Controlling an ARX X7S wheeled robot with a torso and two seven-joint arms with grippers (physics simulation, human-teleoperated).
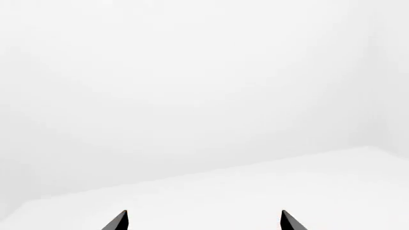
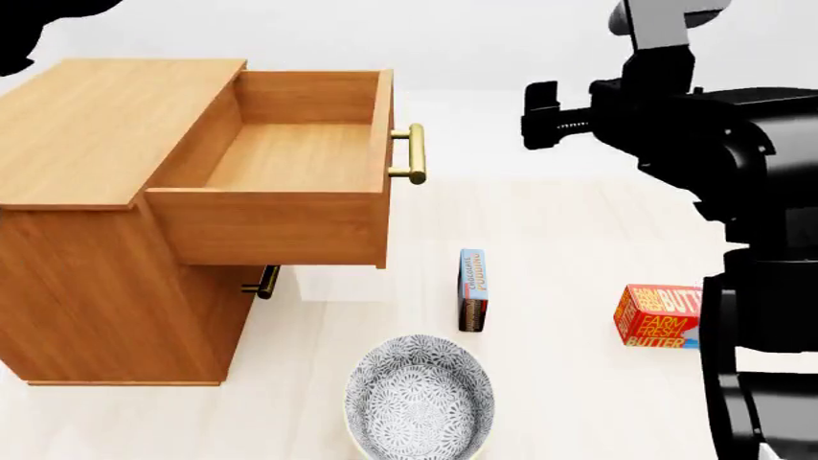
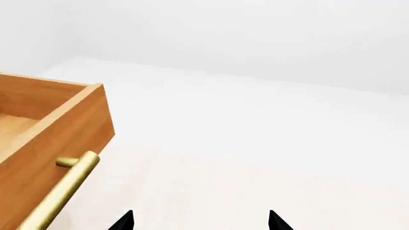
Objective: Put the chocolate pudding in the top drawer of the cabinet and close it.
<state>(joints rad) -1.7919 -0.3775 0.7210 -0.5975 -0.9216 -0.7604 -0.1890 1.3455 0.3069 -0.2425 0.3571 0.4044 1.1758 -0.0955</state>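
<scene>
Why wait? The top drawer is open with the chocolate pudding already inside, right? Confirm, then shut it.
Not right. The top drawer is open, but the head view shows it empty; the chocolate pudding stands on its edge on the floor beside the cabinet.

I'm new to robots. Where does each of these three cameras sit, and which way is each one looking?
Head view: on the robot's head, looking forward and down at the cabinet, its open top drawer, the chocolate pudding; black right arm shows.
Left wrist view: near the left gripper, facing bare white floor and wall; only fingertips show.
Right wrist view: near the right gripper, facing the drawer's brass handle; fingertips show.
Shared: head and right wrist views both show the top drawer and its handle.
</scene>
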